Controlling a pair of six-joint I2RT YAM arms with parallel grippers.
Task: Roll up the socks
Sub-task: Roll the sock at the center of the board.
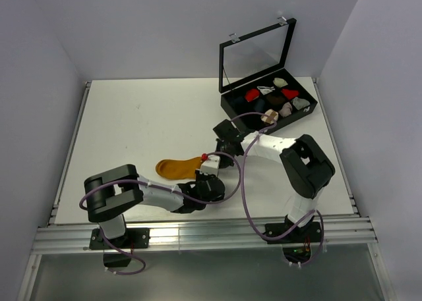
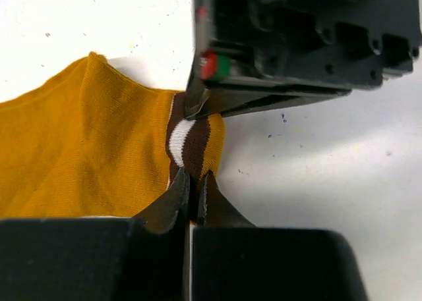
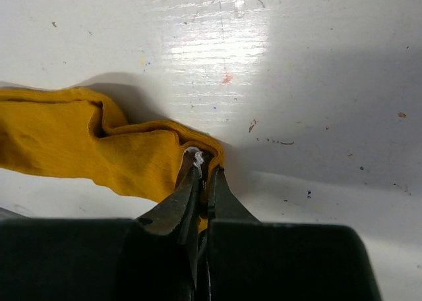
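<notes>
Our left pincer (image 2: 193,182) was pressed shut on the dark striped cuff (image 2: 191,139) of the mustard sock (image 2: 79,149). Our right pincer (image 3: 204,176) pinched the same end from the other side. The sock lay stretched out near the front of the table (image 1: 132,110), not rolled, so we think nearly all the rolling was left. We saw no second sock. Both arms bent low and met nose to nose.

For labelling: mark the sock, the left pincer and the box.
sock (image 1: 177,168): top view, mustard foot.
left pincer (image 2: 193,177): left wrist view, between fingertips.
box (image 1: 229,104): top view, left wall.
</notes>
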